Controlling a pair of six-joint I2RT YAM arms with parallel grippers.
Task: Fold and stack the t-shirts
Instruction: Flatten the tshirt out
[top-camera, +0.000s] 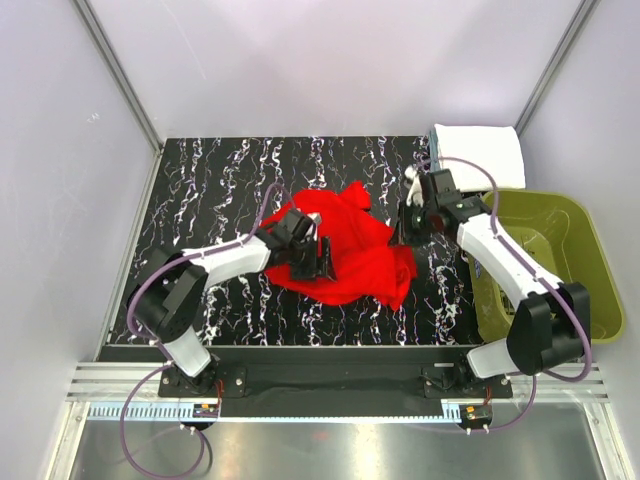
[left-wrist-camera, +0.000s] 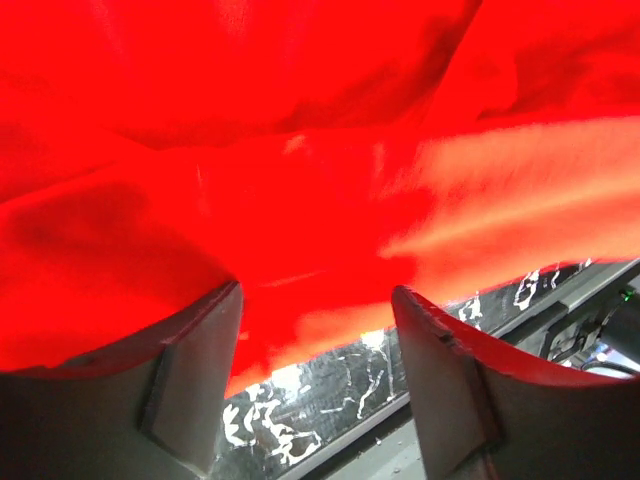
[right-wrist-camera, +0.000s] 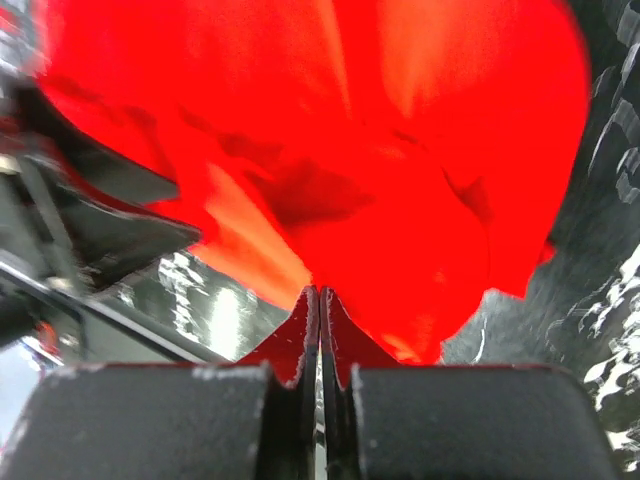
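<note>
Here's the bright red cloth t-shirt (top-camera: 350, 255), bunched in a loose heap mid-way across the black, white-veined marbled surface (top-camera: 220, 180). It's not lying flat yet, so I'd call this the spreading-out stage, with no fold made.

The left gripper (top-camera: 312, 258) sits low over the near-left part of the heap. From its wrist view the left gripper (left-wrist-camera: 318, 295) has its fingers spread wide apart, with red cloth filling the gap ahead of them and nothing clamped. It looks poised to take a bite of fabric.

On the other side, the right gripper (top-camera: 408, 215) is at the shirt's right edge. In its own camera the right gripper (right-wrist-camera: 320, 295) has its fingers pressed tight together, and the red cloth runs right down to the tips, but it is shut on nothing, above the cloth. Taking hold of one side while the other arm takes the opposite side would let the pair pull the shirt taut, and that's my reading of the placement.

The heap's long axis runs diagonally, from far-left to near-right in the overhead view. I can't pick out the collar, hem or sleeves in these wrinkles, so I can't tell which way it points.

The neatly folded white cloth t-shirt (top-camera: 480, 150) waits at the far-right corner, the likely stacking spot, just beyond the olive-green plastic basket (top-camera: 550, 197).
</note>
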